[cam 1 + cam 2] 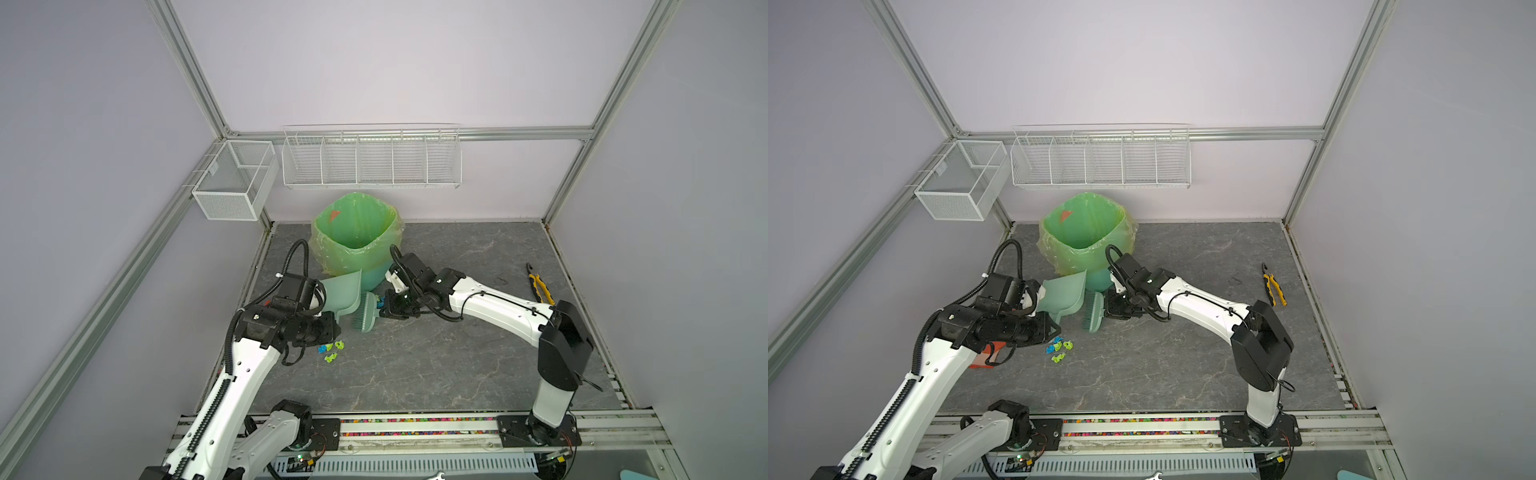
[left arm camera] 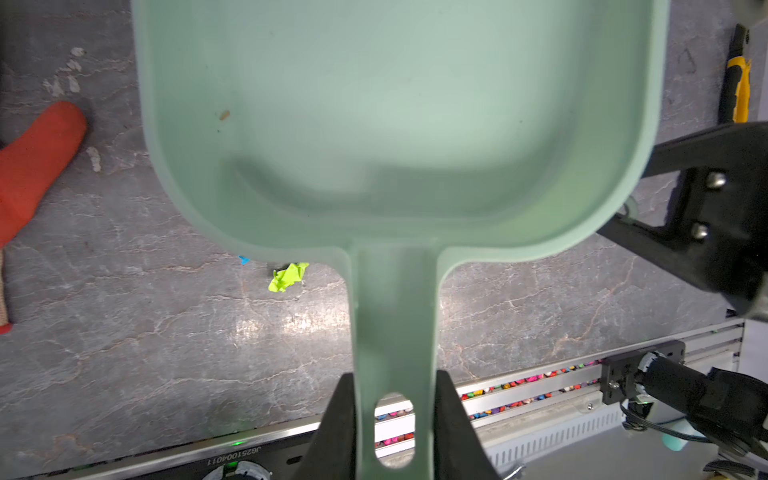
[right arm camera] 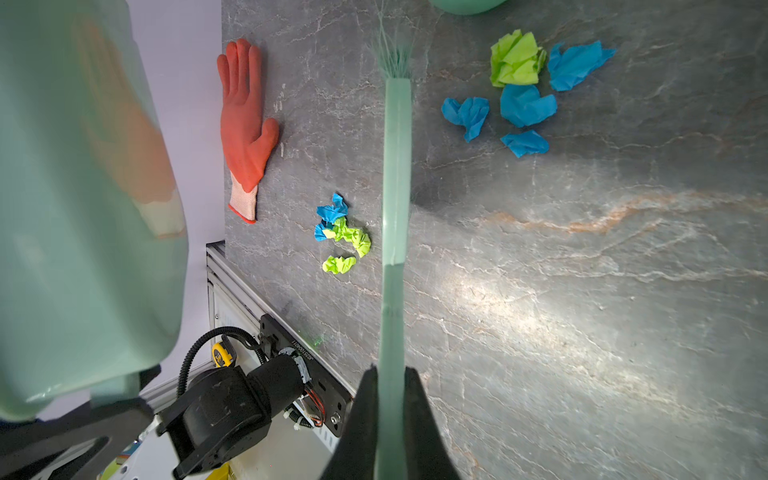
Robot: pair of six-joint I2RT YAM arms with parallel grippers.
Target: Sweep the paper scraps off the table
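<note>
Left gripper (image 2: pixel 395 376) clamps the dustpan (image 2: pixel 395 104) by its handle while the right gripper (image 3: pixel 390 370) is clenched on the brush (image 3: pixel 397 166), the two tools meeting just in front of the bin (image 1: pixel 357 237) at the back. Paper scraps (image 1: pixel 331 349) lie clustered beside the left gripper, with a second cluster (image 3: pixel 523 91) near the bristles. Bare table (image 1: pixel 436 353) spreads across the middle and front; a glove (image 3: pixel 245 124) lies at the left edge, pliers (image 1: pixel 540 289) near the right rail.
</note>
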